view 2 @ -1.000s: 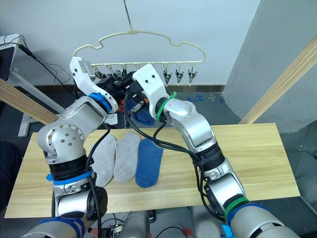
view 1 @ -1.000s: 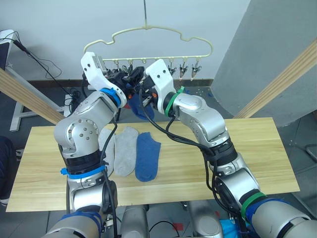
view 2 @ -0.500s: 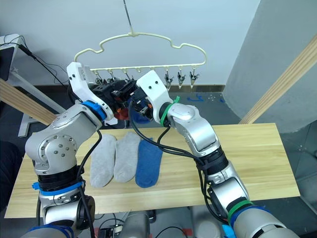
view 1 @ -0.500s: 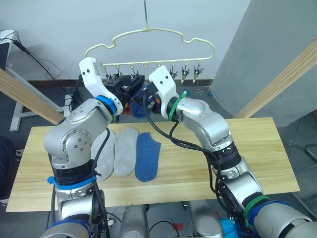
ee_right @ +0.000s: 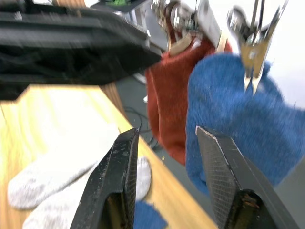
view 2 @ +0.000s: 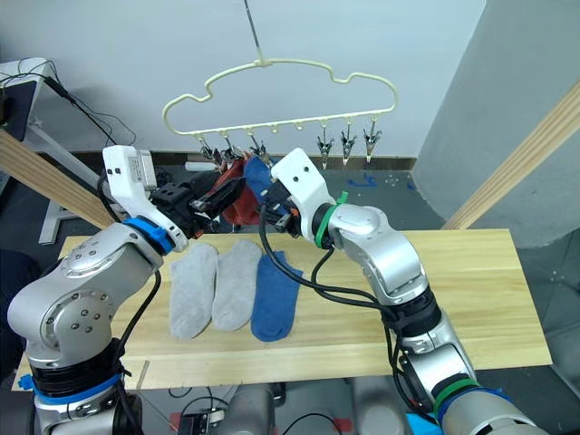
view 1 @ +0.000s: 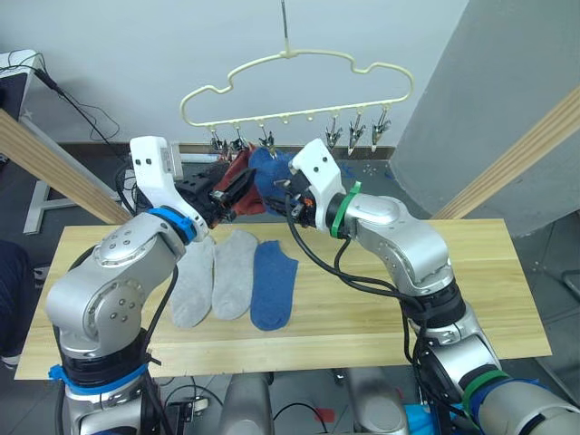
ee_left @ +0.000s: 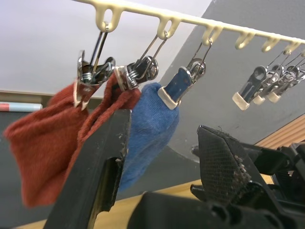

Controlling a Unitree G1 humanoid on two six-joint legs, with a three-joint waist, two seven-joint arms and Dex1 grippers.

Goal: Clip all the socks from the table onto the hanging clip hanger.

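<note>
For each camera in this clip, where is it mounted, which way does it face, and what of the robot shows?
Left and right eye views: on the head, looking forward and down at the table, both arms raised toward the clip hanger.
Left wrist view: looks up along the left gripper at clipped rust red socks and blue sock.
Right wrist view: along the right gripper toward the same hanging socks.
Both wrist views share these.

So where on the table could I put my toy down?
The table is bare to the right of the blue sock, out to its far end. The left part is crowded: two grey socks lie beside the blue one.
</note>
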